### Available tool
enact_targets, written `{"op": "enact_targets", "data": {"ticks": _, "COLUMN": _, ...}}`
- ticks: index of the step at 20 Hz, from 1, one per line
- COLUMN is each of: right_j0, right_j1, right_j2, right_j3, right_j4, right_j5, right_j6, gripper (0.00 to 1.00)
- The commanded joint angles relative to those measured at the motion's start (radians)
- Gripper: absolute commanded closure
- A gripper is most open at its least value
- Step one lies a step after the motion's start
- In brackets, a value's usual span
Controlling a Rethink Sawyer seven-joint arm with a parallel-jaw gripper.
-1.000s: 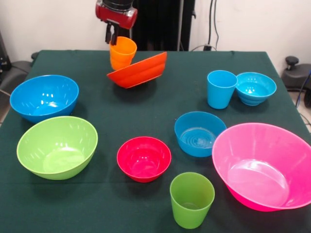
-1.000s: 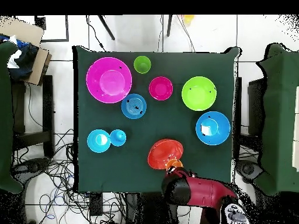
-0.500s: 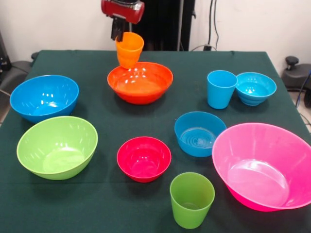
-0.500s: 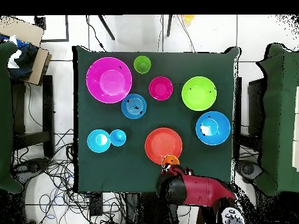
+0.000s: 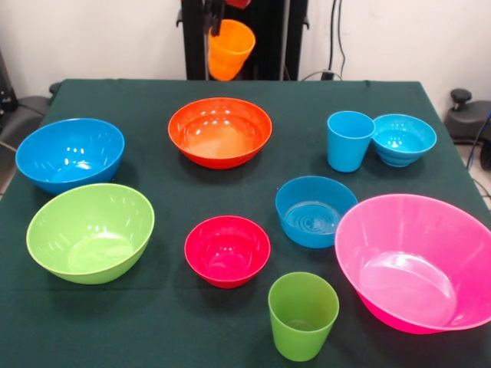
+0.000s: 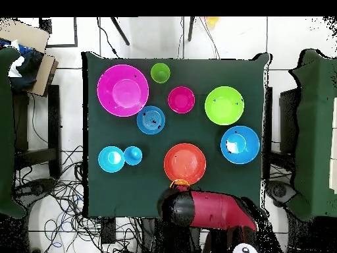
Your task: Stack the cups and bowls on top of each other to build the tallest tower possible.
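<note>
My gripper (image 5: 215, 18) hangs at the top edge of the front view, shut on the rim of the orange cup (image 5: 230, 48), which is tilted in the air behind the wide orange bowl (image 5: 220, 131). Seen from overhead, only a sliver of the orange cup (image 6: 179, 182) shows between the arm's head and the orange bowl (image 6: 184, 163). On the cloth rest the light blue cup (image 5: 349, 140), turquoise bowl (image 5: 403, 138), medium blue bowl (image 5: 314, 211), pink bowl (image 5: 418, 261), green cup (image 5: 303, 314), red bowl (image 5: 227, 250), lime bowl (image 5: 90, 230) and large blue bowl (image 5: 69, 152).
The red arm (image 6: 214, 209) reaches over the table's edge at the robot's side. A dark green cloth (image 5: 153, 322) covers the table. Every bowl stands apart and upright, while the light blue cup touches the turquoise bowl.
The gripper has risen with the orange cup and shifted right in the front view. The orange bowl, tipped on edge one second ago, now lies flat and upright.
</note>
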Motion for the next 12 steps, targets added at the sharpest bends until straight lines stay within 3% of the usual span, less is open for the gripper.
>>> {"op": "enact_targets", "data": {"ticks": 1, "right_j0": 0.089, "right_j1": 0.026, "right_j2": 0.083, "right_j3": -0.142, "right_j4": 0.035, "right_j5": 0.152, "right_j6": 0.071, "gripper": 1.00}}
{"op": "enact_targets", "data": {"ticks": 5, "right_j0": 0.093, "right_j1": 0.090, "right_j2": 0.056, "right_j3": -0.157, "right_j4": -0.014, "right_j5": 0.035, "right_j6": 0.093, "gripper": 1.00}}
{"op": "enact_targets", "data": {"ticks": 12, "right_j0": 0.021, "right_j1": 0.199, "right_j2": 0.092, "right_j3": -0.217, "right_j4": -0.052, "right_j5": -0.090, "right_j6": 0.012, "gripper": 1.00}}
